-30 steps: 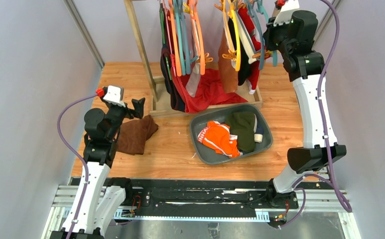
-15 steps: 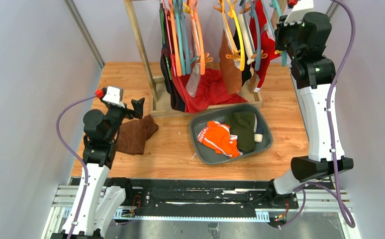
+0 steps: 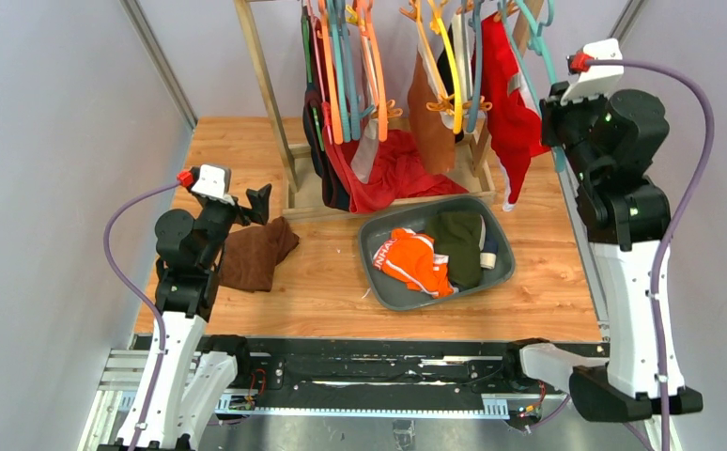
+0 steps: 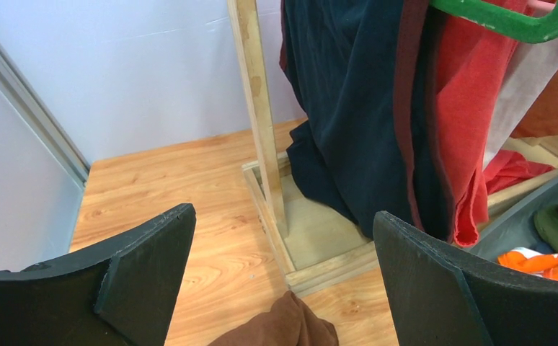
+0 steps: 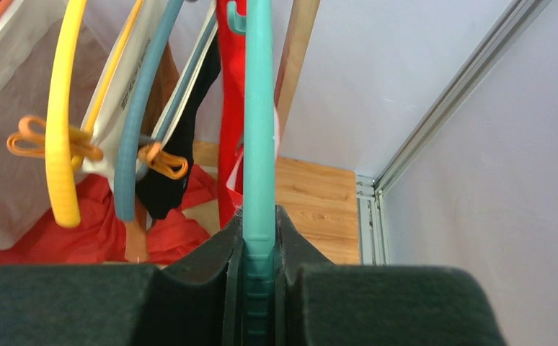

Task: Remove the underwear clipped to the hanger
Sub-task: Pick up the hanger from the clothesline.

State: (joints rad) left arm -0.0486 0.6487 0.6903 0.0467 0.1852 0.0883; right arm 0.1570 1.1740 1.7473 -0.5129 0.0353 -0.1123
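My right gripper (image 3: 557, 127) (image 5: 259, 216) is shut on the lower bar of a teal hanger (image 3: 540, 42) (image 5: 259, 122), held to the right of the other hangers. Red underwear with white trim (image 3: 514, 105) (image 5: 228, 108) hangs clipped to that hanger. Brown underwear (image 3: 429, 117) and black underwear (image 5: 177, 169) stay clipped on the neighbouring yellow hanger (image 3: 451, 66) and blue hanger (image 5: 133, 144). My left gripper (image 3: 258, 202) (image 4: 282, 213) stands open, high over the table above a dark brown cloth (image 3: 255, 252) (image 4: 285, 328), with nothing between its fingers.
A grey bin (image 3: 371, 227) holding orange and dark green garments sits in the middle of the table. The wooden rack's post (image 3: 266, 85) (image 4: 258, 108) and base frame stand behind it, with a large red cloth (image 3: 395, 171) and dark garments (image 4: 348, 115) hanging there.
My right arm has swung right and toward the near side, carrying the teal hanger and its red underwear away from the other hangers. The left arm has hardly moved.
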